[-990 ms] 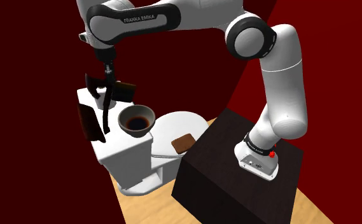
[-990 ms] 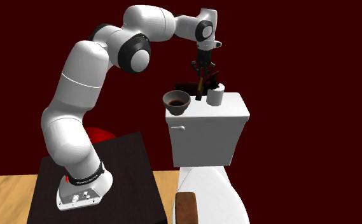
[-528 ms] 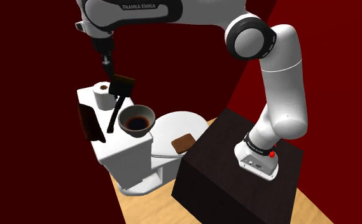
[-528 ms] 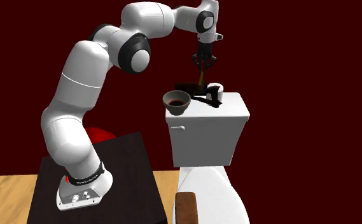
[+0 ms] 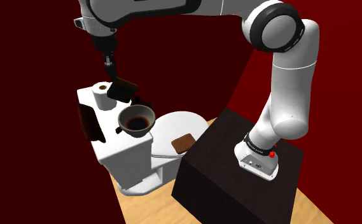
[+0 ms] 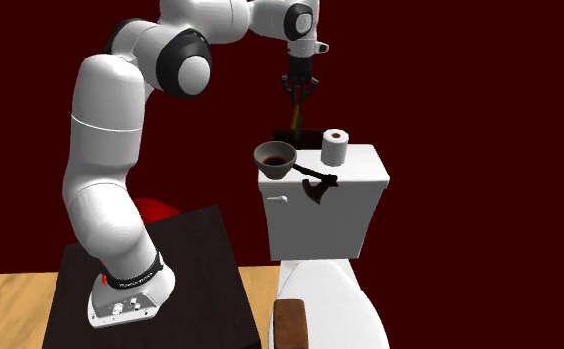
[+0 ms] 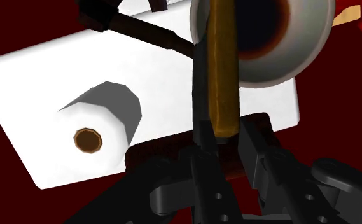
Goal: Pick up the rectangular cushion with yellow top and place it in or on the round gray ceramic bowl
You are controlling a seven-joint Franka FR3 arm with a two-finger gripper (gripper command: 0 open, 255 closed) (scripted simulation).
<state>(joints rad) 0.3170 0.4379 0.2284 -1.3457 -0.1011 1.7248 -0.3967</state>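
My gripper [image 5: 111,75] hangs above the white toilet tank [image 5: 117,149], shut on the top edge of a thin rectangular cushion [image 5: 123,90] that dangles below it. The cushion [image 6: 294,121] looks dark brown with a yellowish face. In the wrist view the cushion [image 7: 224,70] runs edge-on from between the fingers of the gripper [image 7: 226,130] toward the bowl. The round bowl [image 5: 137,119] has a pale outside and a dark inside. It stands on the tank's front corner, just beside and below the cushion. From the second exterior view the gripper [image 6: 296,97] is above and slightly behind the bowl [image 6: 276,157].
A toilet paper roll [image 5: 101,95] stands upright at the back of the tank lid [image 6: 357,171]. A black axe-like tool [image 6: 316,183] lies across the lid behind the bowl, overhanging its edge. Another brown pad [image 5: 183,142] rests on the toilet seat. My dark stand [image 5: 236,175] is at the lower right.
My gripper has risen with the cushion and carried it toward the bowl. The black tool, upright against the gripper before, has toppled and now lies on the tank lid.
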